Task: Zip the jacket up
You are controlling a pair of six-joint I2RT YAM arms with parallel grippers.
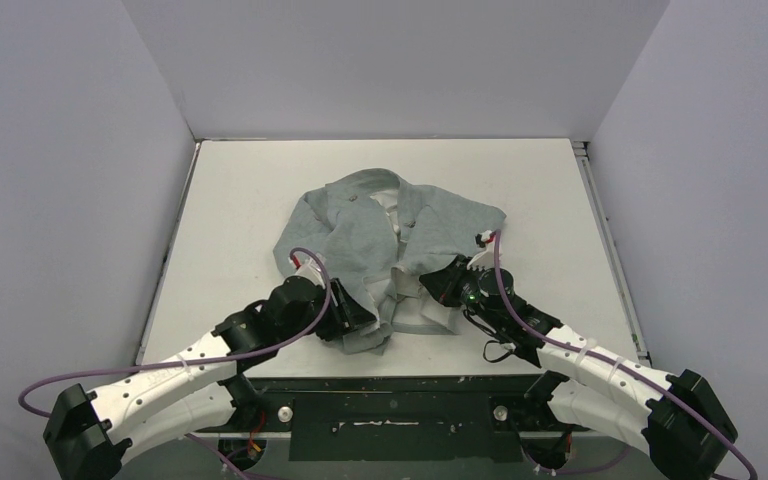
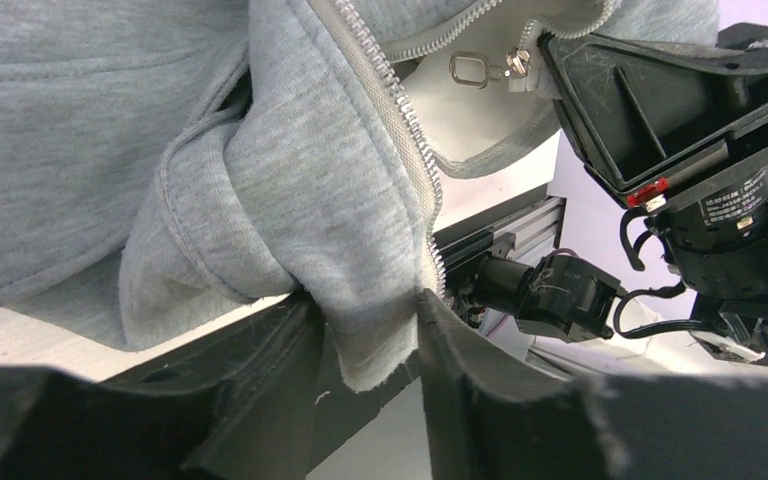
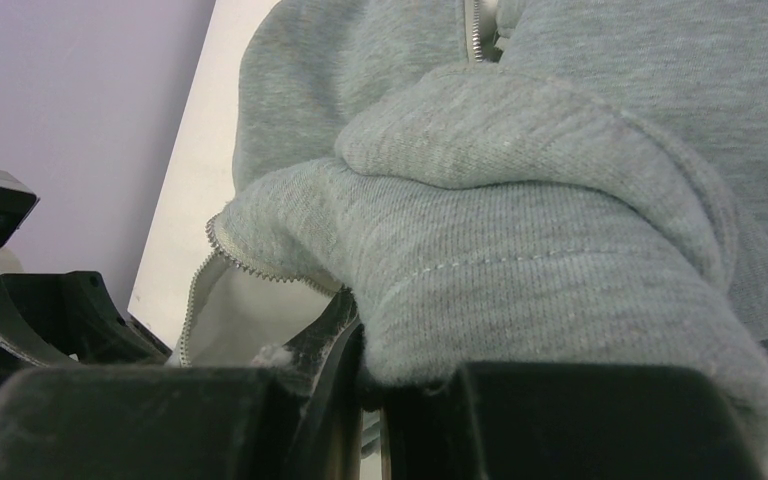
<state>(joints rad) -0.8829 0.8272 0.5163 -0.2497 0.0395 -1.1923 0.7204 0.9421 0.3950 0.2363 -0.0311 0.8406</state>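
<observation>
The light grey jacket (image 1: 380, 230) lies crumpled and unzipped in the middle of the table. My left gripper (image 1: 358, 320) is part open around its near left front edge. In the left wrist view, the fabric and pale zipper teeth (image 2: 400, 110) hang down between the two fingers of the left gripper (image 2: 372, 340). The metal zipper pull (image 2: 470, 68) dangles on the other front edge, right beside the right gripper's body. My right gripper (image 1: 438, 283) pinches a thick fold of jacket (image 3: 560, 200). The right gripper's (image 3: 380, 380) jaws stand almost together, and zipper teeth (image 3: 260, 265) run just left of them.
The white table (image 1: 240, 200) is enclosed by pale walls at the left, back and right. A black frame rail (image 1: 400, 385) runs along the near edge between the arm bases. The right arm's wrist (image 2: 720, 200) is close to my left gripper.
</observation>
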